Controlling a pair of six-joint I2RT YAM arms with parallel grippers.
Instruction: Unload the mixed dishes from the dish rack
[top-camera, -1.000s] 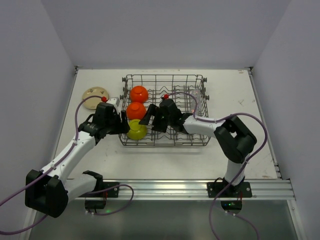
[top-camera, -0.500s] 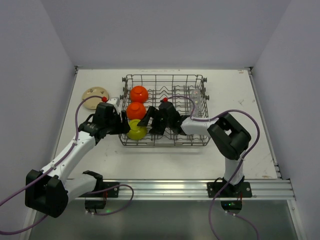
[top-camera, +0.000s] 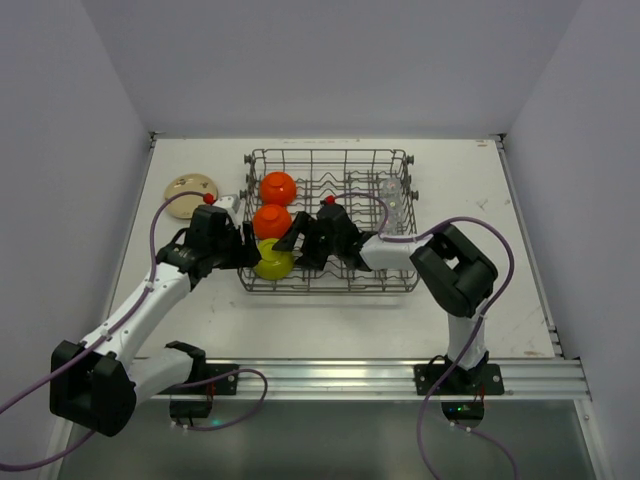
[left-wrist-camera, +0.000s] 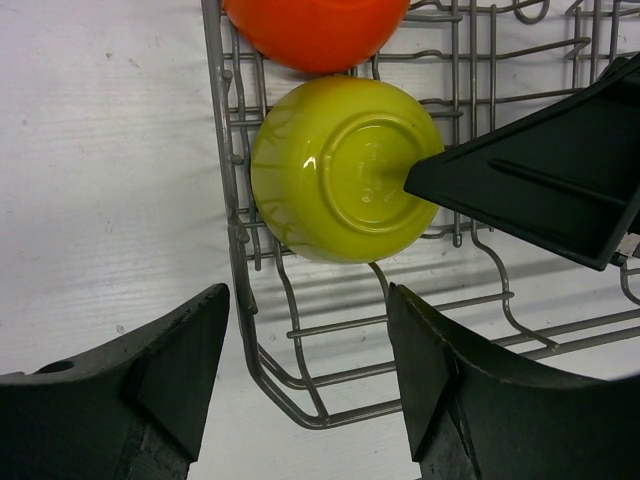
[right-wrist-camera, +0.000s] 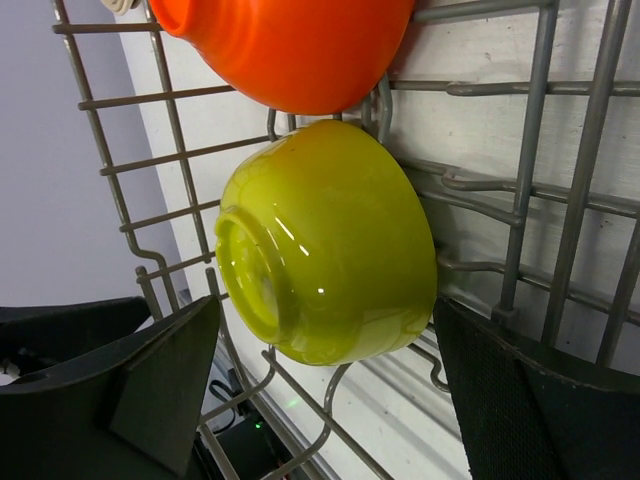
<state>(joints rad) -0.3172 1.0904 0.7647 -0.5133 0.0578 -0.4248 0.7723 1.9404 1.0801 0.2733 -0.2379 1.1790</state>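
Observation:
The grey wire dish rack (top-camera: 328, 152) holds two orange bowls (top-camera: 278, 187) (top-camera: 272, 220) and a yellow-green bowl (top-camera: 272, 260) in a column along its left side. All three lie upside down or tilted. A clear glass (top-camera: 390, 193) stands at the rack's right. A beige plate (top-camera: 190, 190) lies on the table to the left of the rack. My left gripper (left-wrist-camera: 310, 385) is open, just outside the rack's near-left corner (left-wrist-camera: 240, 250), left of the yellow-green bowl (left-wrist-camera: 335, 170). My right gripper (right-wrist-camera: 320, 395) is open inside the rack, its jaws standing either side of the yellow-green bowl (right-wrist-camera: 330, 240), apart from it.
The right gripper's finger (left-wrist-camera: 540, 185) reaches the bowl's base in the left wrist view. An orange bowl (right-wrist-camera: 290, 45) sits right behind the yellow-green one. Upright rack tines (right-wrist-camera: 520, 200) crowd the right gripper. Walls enclose the table on three sides.
My right gripper has slid left inside the rack, closer to the yellow-green bowl. The left arm has barely moved. The dishes have not shifted.

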